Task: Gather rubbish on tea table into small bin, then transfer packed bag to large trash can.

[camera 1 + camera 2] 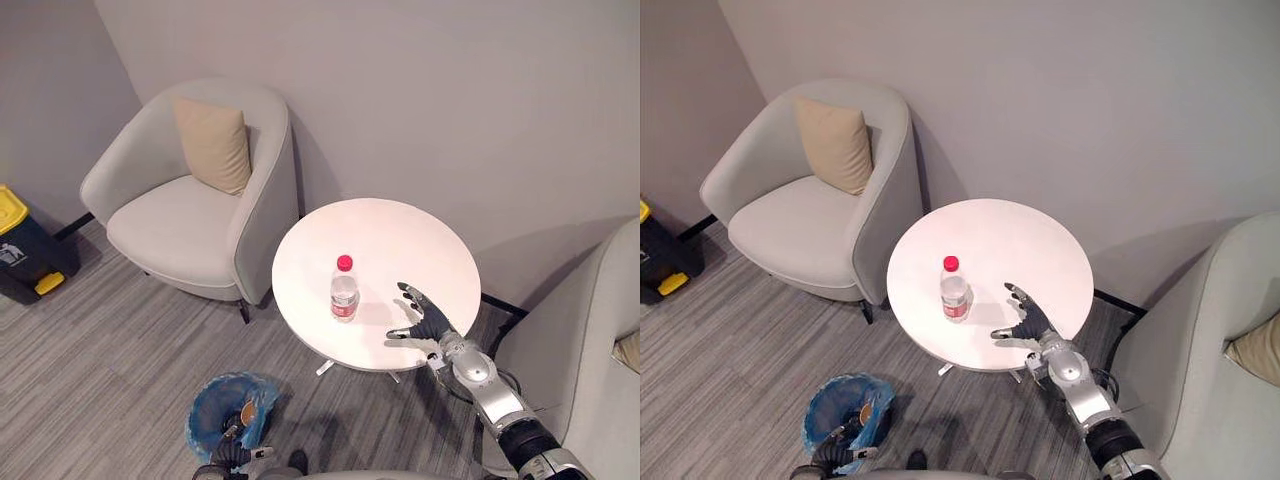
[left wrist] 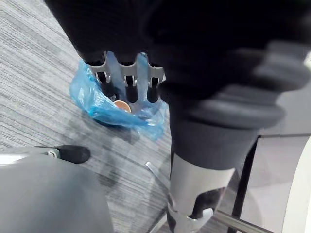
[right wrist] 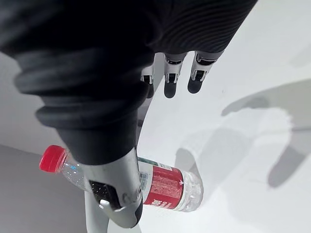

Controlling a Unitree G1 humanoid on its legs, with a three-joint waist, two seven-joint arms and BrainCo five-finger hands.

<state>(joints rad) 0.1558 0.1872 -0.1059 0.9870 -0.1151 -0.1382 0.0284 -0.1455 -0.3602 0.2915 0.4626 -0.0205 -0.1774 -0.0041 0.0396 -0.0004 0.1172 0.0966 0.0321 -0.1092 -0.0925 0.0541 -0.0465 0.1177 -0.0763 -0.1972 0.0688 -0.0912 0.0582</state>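
Note:
A clear plastic bottle (image 1: pixel 344 290) with a red cap and red label stands upright on the round white tea table (image 1: pixel 400 235). My right hand (image 1: pixel 425 320) hovers open just to the bottle's right, over the table's near edge, fingers spread and apart from the bottle. In the right wrist view the bottle (image 3: pixel 165 187) shows past the thumb, and the fingers (image 3: pixel 170 73) are straight. The small bin (image 1: pixel 232 412), lined with a blue bag, stands on the floor left of the table with a brown round thing (image 2: pixel 121 105) inside. My left hand (image 1: pixel 232 455) hangs open at its near rim.
A black trash can with a yellow lid (image 1: pixel 25 245) stands at the far left by the wall. A light grey armchair (image 1: pixel 190 215) with a beige cushion sits left of the table, a second armchair (image 1: pixel 590 340) at the right. Grey carpet surrounds the bin.

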